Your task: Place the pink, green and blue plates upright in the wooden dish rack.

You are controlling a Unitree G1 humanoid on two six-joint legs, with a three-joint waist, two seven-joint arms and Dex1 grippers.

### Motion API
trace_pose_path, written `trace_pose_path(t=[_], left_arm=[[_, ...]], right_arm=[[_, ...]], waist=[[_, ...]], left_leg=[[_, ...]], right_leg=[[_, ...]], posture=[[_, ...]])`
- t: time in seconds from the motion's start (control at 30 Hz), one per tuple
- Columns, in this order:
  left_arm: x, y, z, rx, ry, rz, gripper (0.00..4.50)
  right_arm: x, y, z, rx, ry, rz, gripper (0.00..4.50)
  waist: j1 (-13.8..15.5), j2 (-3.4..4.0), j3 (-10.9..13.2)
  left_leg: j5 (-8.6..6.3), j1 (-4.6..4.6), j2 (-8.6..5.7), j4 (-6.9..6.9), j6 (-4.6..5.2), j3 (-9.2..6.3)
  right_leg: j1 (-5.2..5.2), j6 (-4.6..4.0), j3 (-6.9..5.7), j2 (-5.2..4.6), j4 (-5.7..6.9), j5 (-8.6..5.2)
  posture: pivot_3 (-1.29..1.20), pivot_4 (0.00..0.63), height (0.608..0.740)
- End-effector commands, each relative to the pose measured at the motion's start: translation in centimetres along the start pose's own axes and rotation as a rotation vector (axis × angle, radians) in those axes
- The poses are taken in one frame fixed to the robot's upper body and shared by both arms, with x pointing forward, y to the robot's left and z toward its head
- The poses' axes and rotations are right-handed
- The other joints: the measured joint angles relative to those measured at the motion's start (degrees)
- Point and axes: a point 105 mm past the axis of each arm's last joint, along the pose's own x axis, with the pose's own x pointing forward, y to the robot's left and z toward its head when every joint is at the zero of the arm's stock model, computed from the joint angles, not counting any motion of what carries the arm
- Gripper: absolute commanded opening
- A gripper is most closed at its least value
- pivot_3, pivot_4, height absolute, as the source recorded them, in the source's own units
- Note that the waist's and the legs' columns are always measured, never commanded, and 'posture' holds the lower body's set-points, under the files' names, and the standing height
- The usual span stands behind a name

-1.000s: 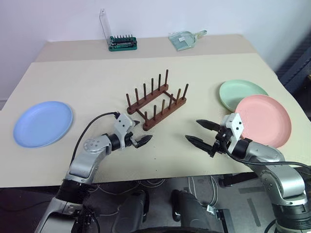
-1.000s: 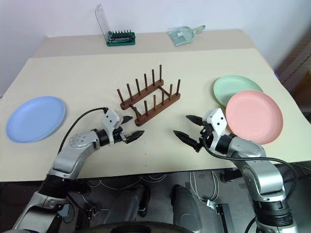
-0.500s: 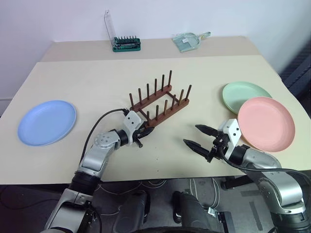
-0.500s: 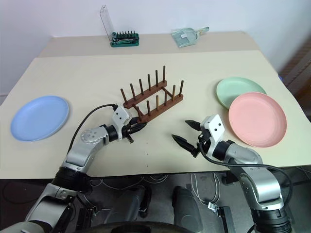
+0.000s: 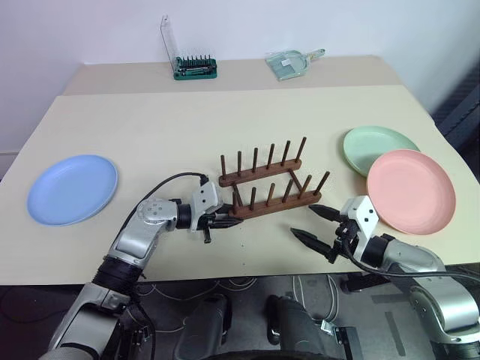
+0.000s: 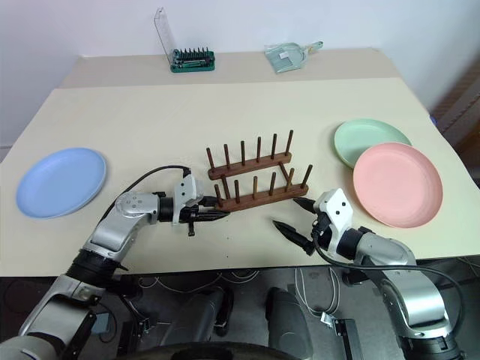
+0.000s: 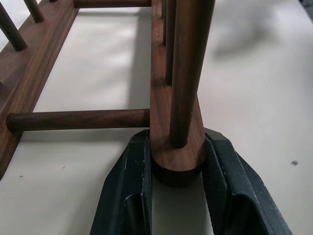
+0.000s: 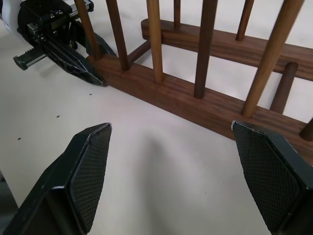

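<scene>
Now: left gripper [image 7: 177, 171] clamped on the near rail end of the wooden dish rack [image 5: 271, 186], mid-table [image 5: 150, 120].
Right gripper [image 5: 318, 223] fingers apart, just beside the rack's other end. Blue plate [image 5: 73, 189], green plate [image 5: 377, 147], pink plate [image 5: 410, 190] lie flat.

Your head cameras are looking down over the tabletop [image 5: 150, 127]. Both wrist cameras are sitting close, sharing the wooden dish rack [image 8: 205, 105].

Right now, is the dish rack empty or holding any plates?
Empty. The wooden dish rack has bare pegs; the blue plate, green plate and pink plate lie flat on the table.
</scene>
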Motion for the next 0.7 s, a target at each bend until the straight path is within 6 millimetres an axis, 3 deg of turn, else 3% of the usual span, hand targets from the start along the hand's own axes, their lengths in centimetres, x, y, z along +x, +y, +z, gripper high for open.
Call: trace_pose_path(t=[0.03,0.13,0.23,0.27,0.3,0.33,0.47,0.5,0.7], left_arm=[[-0.6,0.9,-1.5,-0.052,0.036,0.047,1.82],[-1.7,1.5,-2.2,-0.064,0.05,0.117,3.21],[-3.1,0.8,-2.3,-0.111,0.036,0.135,3.21],[-3.5,0.3,-2.3,-0.127,0.03,0.133,3.28],[-4.0,-0.2,-2.3,-0.147,0.022,0.13,2.59],[-4.3,-0.9,-2.2,-0.159,0.014,0.116,2.31],[-4.5,-3.7,-1.7,-0.208,-0.002,0.037,0.24],[-4.3,-4.1,-1.6,-0.214,-0.002,0.028,0.0],[-1.7,-3.9,-1.8,-0.188,0.045,0.101,0.0]], right_arm=[[-0.3,0.2,0.4,-0.038,-0.023,-0.011,4.03],[-0.7,-0.3,0.1,-0.045,-0.012,-0.026,4.03],[-1.1,-1.1,-0.6,-0.055,0.033,-0.051,4.03],[-1.2,-1.4,-0.9,-0.063,0.052,-0.063,3.49],[-1.2,-1.7,-1.3,-0.065,0.074,-0.075,3.1],[-1.2,-2.0,-1.6,-0.071,0.092,-0.086,2.67],[-0.9,-2.7,-2.4,-0.098,0.136,-0.11,0.61],[-0.8,-2.9,-2.5,-0.111,0.143,-0.117,0.1],[0.9,-3.3,-2.4,-0.155,0.158,-0.126,0.04]], waist=[[-0.08,0.0,0.0],[-0.3,0.0,-0.02],[-0.92,-0.02,-0.04],[-1.2,-0.02,-0.04],[-1.64,-0.01,-0.05],[-1.88,-0.01,-0.05],[-1.68,0.01,-0.05],[-1.57,0.01,-0.05],[-1.27,0.04,-0.08]], left_leg=[[0.0,0.0,0.0,0.0,0.0,0.0],[0.0,0.02,0.0,0.01,0.01,0.0],[0.0,0.07,0.07,-0.02,0.0,0.0],[0.0,0.08,0.08,-0.05,-0.01,0.0],[0.0,0.08,0.08,-0.07,-0.01,0.0],[0.0,0.07,0.08,-0.09,-0.01,0.0],[-0.01,0.06,0.08,-0.11,-0.01,0.03],[-0.01,0.05,0.08,-0.1,-0.01,0.03],[-0.1,0.03,0.06,-0.05,-0.16,0.03]], right_leg=[[0.0,0.01,0.0,0.0,0.0,0.0],[0.0,0.01,0.01,0.0,0.03,0.0],[0.0,-0.01,0.0,0.01,0.06,0.01],[-0.01,-0.02,-0.01,0.02,0.05,0.01],[-0.02,-0.02,-0.01,0.02,0.05,0.0],[-0.04,-0.02,-0.01,0.01,0.04,0.0],[-0.07,-0.03,0.01,-0.01,0.02,0.0],[-0.07,-0.03,0.01,-0.02,0.02,-0.01],[0.03,-0.02,-0.01,-0.07,-0.05,-0.02]], posture=[[0.0,0.15,0.74],[0.0,0.15,0.74],[0.0,0.15,0.74],[0.0,0.15,0.74],[0.0,0.15,0.74],[0.0,0.15,0.74],[0.0,0.15,0.74],[0.0,0.15,0.74],[0.0,0.15,0.74]])
